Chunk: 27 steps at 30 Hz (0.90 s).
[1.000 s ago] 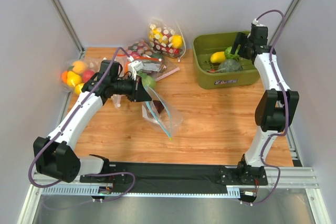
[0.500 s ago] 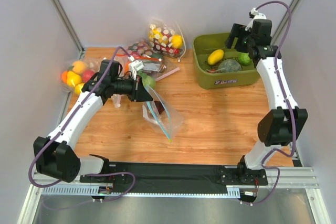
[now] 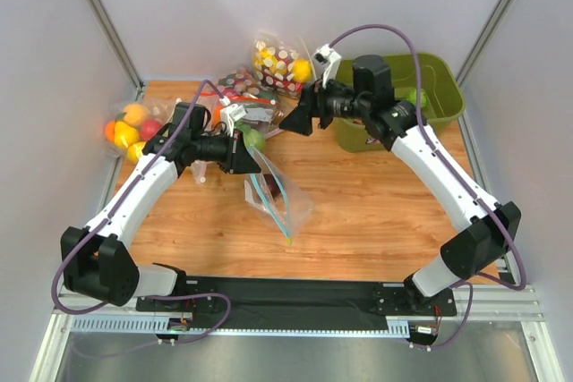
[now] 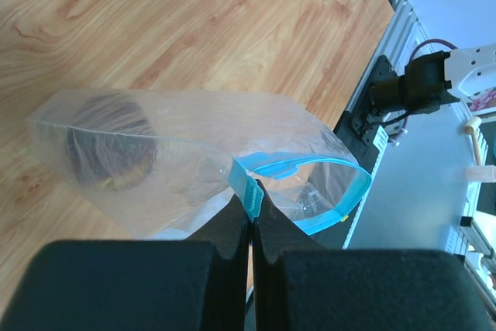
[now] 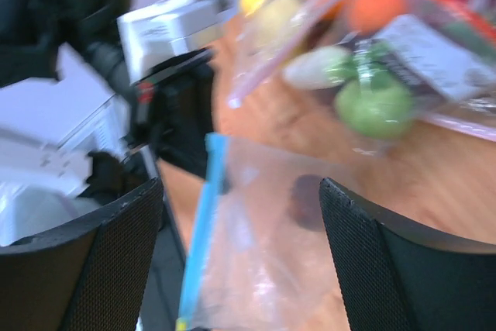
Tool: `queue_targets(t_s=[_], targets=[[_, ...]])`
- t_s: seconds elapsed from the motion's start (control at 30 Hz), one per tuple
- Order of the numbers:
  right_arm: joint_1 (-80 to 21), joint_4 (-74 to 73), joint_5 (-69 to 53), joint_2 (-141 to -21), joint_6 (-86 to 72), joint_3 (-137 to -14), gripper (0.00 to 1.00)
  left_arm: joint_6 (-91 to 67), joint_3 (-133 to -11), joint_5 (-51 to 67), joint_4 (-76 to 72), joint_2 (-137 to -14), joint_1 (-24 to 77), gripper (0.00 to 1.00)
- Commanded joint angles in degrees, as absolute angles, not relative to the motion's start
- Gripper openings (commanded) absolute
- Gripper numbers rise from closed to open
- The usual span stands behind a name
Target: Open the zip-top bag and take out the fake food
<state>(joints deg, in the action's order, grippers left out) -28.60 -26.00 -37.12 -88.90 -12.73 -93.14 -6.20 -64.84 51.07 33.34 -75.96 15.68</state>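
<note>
The clear zip-top bag (image 3: pixel 276 192) with the teal-blue zipper strip hangs open from my left gripper (image 3: pixel 247 150), which is shut on one end of the strip (image 4: pixel 253 187). A dark purple fake food piece (image 4: pixel 108 139) lies inside the bag near its bottom. My right gripper (image 3: pixel 295 121) is open and empty, a little to the right of the bag's top. In the right wrist view the bag (image 5: pixel 263 253) and its blue strip (image 5: pixel 200 218) show blurred between my open fingers. A green ball (image 3: pixel 414 97) lies in the olive bin (image 3: pixel 448 106).
A polka-dot bag (image 3: pixel 281 64), a clear bag with a pink-red zipper (image 3: pixel 260 114) and a bag of orange and yellow fruit (image 3: pixel 128 128) lie at the back left. The olive bin stands at the back right behind my right arm.
My right arm has swung left from the olive bin to beside the bag's top, gripper open. The left gripper and bag have stayed in place.
</note>
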Motion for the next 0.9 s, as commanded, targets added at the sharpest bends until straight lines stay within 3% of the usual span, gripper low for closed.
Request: queue_targets(t_s=[0.0,0.53,0.87], targets=[[-34.0,-26.7,-46.4,-89.4,-11.2,-94.2,0.81,-6.8,-64.9,51.4,31.5,-75.9,15.3,0.00],[-45.4,-42.6,-51.6,-93.2,-1.8,-94.6,0.71,-7.4,-64.8,49.6,31.2,-77.1,15.3,0.00],[-44.9,-45.6,-34.2,-96.0,-3.9,-92.9,0.71,-8.0,-64.0,52.7,29.2,-77.7,15.3,0.00]])
